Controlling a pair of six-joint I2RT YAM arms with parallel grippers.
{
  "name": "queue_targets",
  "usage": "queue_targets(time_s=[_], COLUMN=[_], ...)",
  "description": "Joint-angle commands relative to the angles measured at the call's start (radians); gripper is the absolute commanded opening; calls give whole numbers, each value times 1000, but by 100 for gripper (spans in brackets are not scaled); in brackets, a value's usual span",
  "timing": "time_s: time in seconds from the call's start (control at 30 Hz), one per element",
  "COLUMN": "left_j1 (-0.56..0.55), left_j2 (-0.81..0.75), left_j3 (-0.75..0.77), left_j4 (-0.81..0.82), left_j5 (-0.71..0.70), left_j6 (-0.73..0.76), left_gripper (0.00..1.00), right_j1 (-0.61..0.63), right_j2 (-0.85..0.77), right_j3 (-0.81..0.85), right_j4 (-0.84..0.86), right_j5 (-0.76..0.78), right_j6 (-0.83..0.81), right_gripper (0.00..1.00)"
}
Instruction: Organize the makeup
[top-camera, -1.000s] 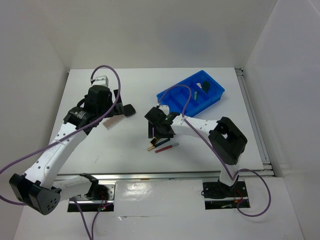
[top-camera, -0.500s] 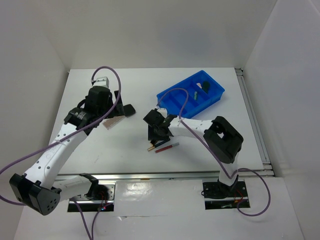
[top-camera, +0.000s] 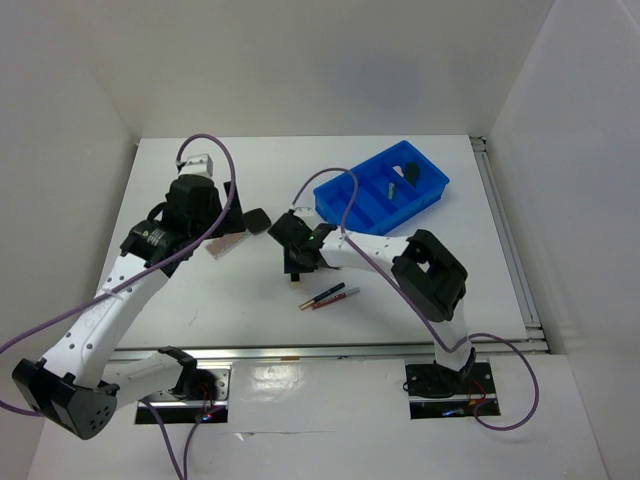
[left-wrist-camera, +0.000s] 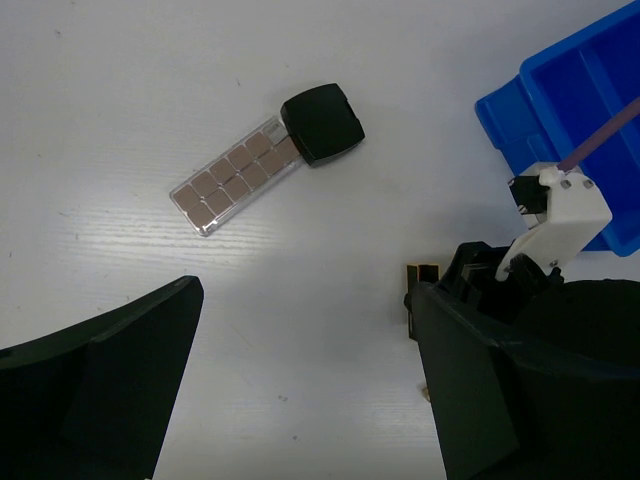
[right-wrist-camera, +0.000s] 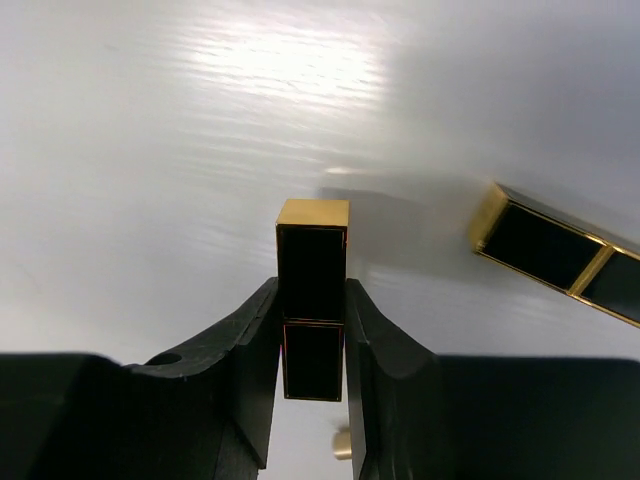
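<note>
The right gripper (right-wrist-camera: 312, 300) pinches a gold-black lipstick (right-wrist-camera: 312, 262) between its jaws near the middle of the table (top-camera: 460, 270), gold end protruding. A second lipstick (right-wrist-camera: 560, 250) lies nearby. The left gripper (left-wrist-camera: 305, 300) hangs spread wide near the glitter strip (left-wrist-camera: 235, 176) and black compact (left-wrist-camera: 322, 122).

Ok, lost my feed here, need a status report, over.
Left gripper open, empty. Right gripper shut on lipstick. Second lipstick lies apart on the table, not in the way.
</note>
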Motion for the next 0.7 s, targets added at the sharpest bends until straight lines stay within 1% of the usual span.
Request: queue_targets(time_s=[0.0, 0.03, 0.17, 0.27, 0.3, 0.37, 0.4, 0.43, 0.47, 0.5, 0.53, 0.63, 0.67], left_j1=[-2, -2, -2, -2, -2, -2, -2, -2, -2, -11, -11, -69, -83], left_j2=[-28, -28, -28, -28, -17, -17, -3, 9, 20, 30, 53, 87, 102], left_j3=[-6, -6, -6, -15, -26, -35, -35, -56, -56, -69, -84, -108, -127], left_j4=[7, 7, 7, 26, 36, 46, 47, 59, 68, 68, 68, 68, 68], left_j5=[-22, -22, -31, -10, 21, 77, 120, 222, 264, 306, 394, 502, 518], left_j6=[13, 13, 22, 34, 45, 54, 89, 100, 100, 112, 140, 172, 187], left_gripper=[100, 100, 100, 100, 100, 100, 100, 99, 99, 97, 94, 91, 91], right_j1=[34, 34, 12, -93, -173, -251, -329, -370, -406, -478, -512, -610, -630], right_j2=[-8, -27, -120, -196, -212, -253, -262, -262, -262, -252, -241, -180, -158], right_j3=[112, 150, 183, 174, 160, 138, 129, 129, 129, 129, 129, 177, 216], right_j4=[-10, -25, -46, -46, -46, -28, -17, -17, -17, -8, -8, 4, 4], right_j5=[43, 66, 170, 196, 196, 186, 176, 161, 152, 137, 123, 81, 63], right_j6=[-55, -65, -118, -158, -183, -204, -221, -241, -241, -255, -267, -289, -289], right_gripper=[9, 7, 7, 7, 7, 7, 7, 7, 7, 7, 7, 7, 7])
